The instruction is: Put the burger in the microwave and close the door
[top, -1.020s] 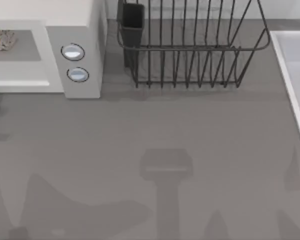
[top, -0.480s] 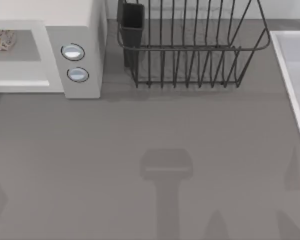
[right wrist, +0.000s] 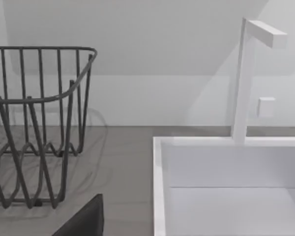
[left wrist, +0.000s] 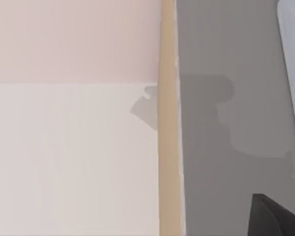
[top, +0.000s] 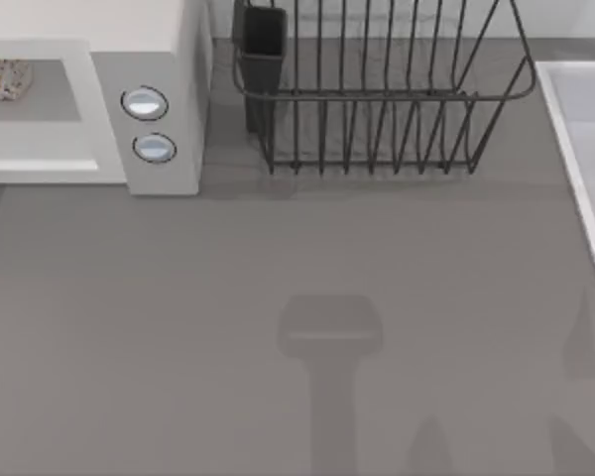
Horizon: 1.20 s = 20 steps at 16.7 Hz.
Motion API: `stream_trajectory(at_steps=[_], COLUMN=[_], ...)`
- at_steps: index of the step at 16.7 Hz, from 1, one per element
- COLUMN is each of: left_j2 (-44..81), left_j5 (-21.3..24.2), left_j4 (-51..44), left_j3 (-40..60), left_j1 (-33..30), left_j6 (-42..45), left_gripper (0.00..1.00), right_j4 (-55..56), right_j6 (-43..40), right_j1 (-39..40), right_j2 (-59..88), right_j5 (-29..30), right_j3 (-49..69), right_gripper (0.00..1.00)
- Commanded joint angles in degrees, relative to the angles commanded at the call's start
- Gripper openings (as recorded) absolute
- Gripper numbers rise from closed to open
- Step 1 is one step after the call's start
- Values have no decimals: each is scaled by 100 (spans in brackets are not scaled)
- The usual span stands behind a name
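In the top view, the microwave (top: 149, 149) stood at the far left of the grey table (top: 307, 258), with its grey panel and two round knobs (top: 145, 103) facing the near side. The burger (top: 4, 78) lay inside the grey cavity of the microwave, at the left edge of the picture, and the opening in front of it was uncovered; the door could not be made out in this view. To the right of the microwave, at the far side, stood a black wire dish rack (top: 377, 99) with a dark cup holder (top: 263, 40) at its left end. A white sink (top: 585, 149) ran along the right edge of the table. Soft shadows lay on the near part of the table. In the left wrist view, a pale flat surface (left wrist: 73, 147) met a tan edge strip (left wrist: 168, 123), and beside it was the grey table with a shadow on it; a dark part of the left gripper (left wrist: 275, 219) showed at one corner, and I could not tell whether its fingers were apart or together. In the right wrist view, the dish rack stood near the white sink, and a white faucet (right wrist: 246, 73) rose from the far rim of the sink before a white wall. A dark tip of the right gripper (right wrist: 86, 221) showed at the near edge, and its state also could not be told.
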Motion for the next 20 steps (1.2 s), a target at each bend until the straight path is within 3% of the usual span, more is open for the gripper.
stream_trajectory(at_steps=[3, 11, 20], left_j2=[83, 703, 297], left_j5=[12, 30, -68], left_j4=[223, 2138, 2421], left_j3=[-176, -1448, -1937], left_j1=[-8, 41, -242], left_j6=[12, 28, -215], left_gripper=[0, 0, 0], right_j4=[0, 0, 0], right_j6=[0, 0, 0], right_j1=[0, 0, 0], right_j2=[0, 0, 0], right_j5=[0, 0, 0], right_j3=[0, 0, 0], right_gripper=[100, 100, 100])
